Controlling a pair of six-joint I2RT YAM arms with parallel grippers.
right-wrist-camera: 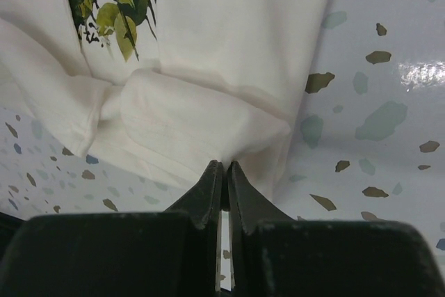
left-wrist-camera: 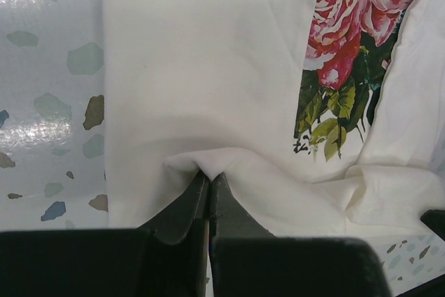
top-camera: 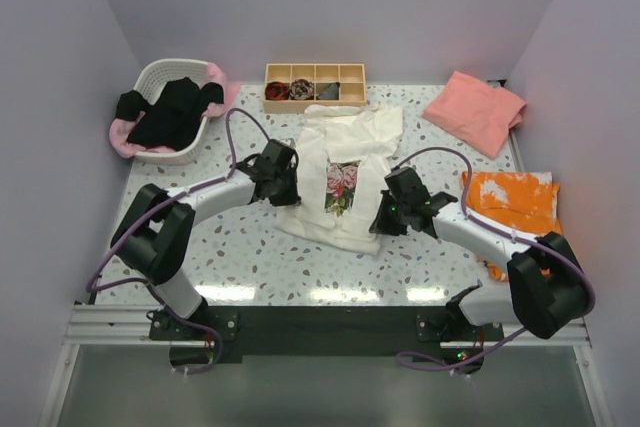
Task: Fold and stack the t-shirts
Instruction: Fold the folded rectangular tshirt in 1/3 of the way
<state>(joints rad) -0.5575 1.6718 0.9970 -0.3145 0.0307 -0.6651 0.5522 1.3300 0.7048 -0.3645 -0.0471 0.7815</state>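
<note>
You have the white rose-print t-shirt (top-camera: pixel 345 147) lying at the middle of the table (top-camera: pixel 250 247), left gripper (left-wrist-camera: pixel 210 180) pinched tight on its left edge, right gripper (right-wrist-camera: pixel 224 168) pinched tight on its folded right edge.

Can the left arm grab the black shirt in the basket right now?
Probably not yet: the left end effector is shut on the white rose shirt. The black shirt lies uncovered, nothing blocking it.
</note>
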